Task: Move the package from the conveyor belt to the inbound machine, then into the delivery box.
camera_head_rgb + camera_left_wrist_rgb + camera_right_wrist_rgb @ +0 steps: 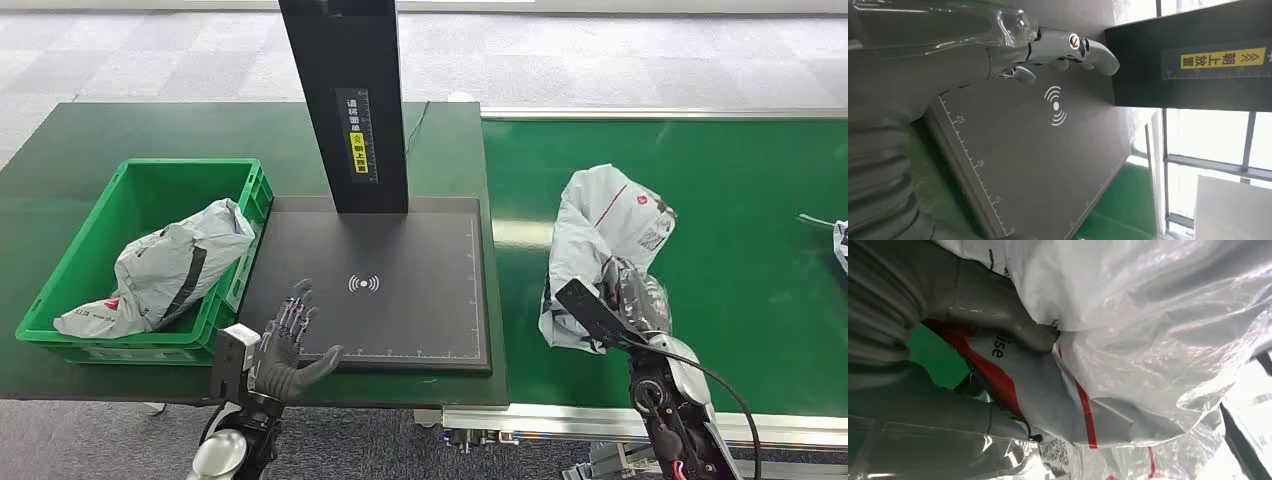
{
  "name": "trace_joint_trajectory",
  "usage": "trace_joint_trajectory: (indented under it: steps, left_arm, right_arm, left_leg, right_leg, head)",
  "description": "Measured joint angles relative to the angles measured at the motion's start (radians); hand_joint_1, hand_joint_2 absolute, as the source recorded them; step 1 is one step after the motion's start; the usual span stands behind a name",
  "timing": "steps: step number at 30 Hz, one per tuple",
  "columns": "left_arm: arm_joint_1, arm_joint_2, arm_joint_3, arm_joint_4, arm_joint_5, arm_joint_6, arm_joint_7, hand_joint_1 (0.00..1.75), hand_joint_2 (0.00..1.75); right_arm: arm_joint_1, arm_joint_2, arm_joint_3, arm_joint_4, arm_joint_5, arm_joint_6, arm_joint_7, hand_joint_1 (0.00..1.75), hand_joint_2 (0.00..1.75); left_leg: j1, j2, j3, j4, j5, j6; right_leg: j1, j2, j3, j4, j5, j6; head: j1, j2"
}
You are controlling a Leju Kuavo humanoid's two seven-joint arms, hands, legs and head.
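The right hand (632, 292) grips a crumpled grey-white plastic mailer package with red stripes (600, 240), which is held up above the green conveyor belt (720, 260). In the right wrist view its thick grey thumb (1013, 327) presses into the film from one side while the rest of the hand closes on the bag from the other, so the plastic bunches between them; the package (1148, 340) bulges well beyond the fingertips. In the head view the bag rises just ahead of the hand, its lower folds wrapped around the fingers.

The left hand (290, 350) holds nothing, its fingers (296, 310) spread apart and extended over the near corner of the flat black scanning pad of the inbound machine (400, 250). The white wireless symbol (363, 283) printed on the pad lies just beyond the fingertips, and the black upright column with a yellow label (350, 100) stands farther ahead of them. The left wrist view shows the fingers (1083, 50) apart above the pad (1048, 165), near the symbol (1055, 106).

Beside the left hand's outer fingers sits a green plastic delivery crate (90, 250), with a second grey plastic mailer bag (170, 265) lying tilted inside it against the wall nearest the pad.
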Motion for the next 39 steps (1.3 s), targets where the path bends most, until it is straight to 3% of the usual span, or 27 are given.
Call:
trace_joint_trajectory:
  steps: [4,6,12,21,30,39]
  left_arm:
    - [0.001,-0.001,0.002,-0.003,0.001,0.001,-0.006,0.00,1.75]
    - [0.001,-0.002,0.004,-0.003,0.004,0.003,-0.012,0.00,1.75]
    - [-0.005,0.000,0.003,-0.003,-0.010,0.016,-0.047,0.00,1.75]
    - [-0.051,0.004,-0.017,0.011,-0.038,0.011,-0.075,0.00,1.75]
    - [-0.101,0.012,-0.030,0.054,-0.024,-0.002,-0.090,0.00,1.75]
    - [-0.120,0.025,-0.046,0.082,-0.013,0.004,-0.096,0.00,1.75]
  right_arm:
    - [0.014,0.022,-0.034,-0.077,-0.033,-0.143,-0.098,1.75,1.75]
    - [0.022,0.034,-0.042,-0.119,-0.085,-0.155,-0.163,1.75,1.75]
    - [0.037,0.053,0.003,-0.191,-0.193,0.014,-0.282,1.75,1.75]
    - [-0.035,0.030,0.260,-0.166,-0.004,0.238,-0.339,1.75,1.75]
    - [-0.220,0.053,0.485,-0.012,0.053,0.373,-0.336,1.75,1.75]
    - [-0.342,0.119,0.660,0.135,0.051,0.422,-0.356,1.75,1.75]
  left_leg:
    - [0.000,0.000,0.000,0.000,0.000,0.000]
    - [0.000,0.000,0.000,0.000,0.000,0.000]
    - [0.000,0.000,0.000,0.000,0.000,0.000]
    - [0.000,0.000,0.000,0.000,0.000,0.000]
    - [0.000,0.000,0.000,0.000,0.000,0.000]
    - [0.000,0.000,0.000,0.000,0.001,0.000]
  right_leg:
    - [0.000,0.000,0.000,0.000,0.000,0.000]
    - [0.000,0.000,0.000,0.000,0.000,0.000]
    - [0.000,0.000,0.000,0.000,0.000,0.000]
    - [0.000,0.000,0.000,0.000,0.000,0.000]
    - [0.000,0.001,-0.001,0.001,0.000,0.000]
    - [0.000,0.001,-0.001,0.001,0.000,0.000]
  head:
    - [0.000,0.000]
    - [0.000,0.000]
    - [0.000,0.000]
    - [0.000,0.000]
    - [0.000,0.000]
    - [0.000,0.000]
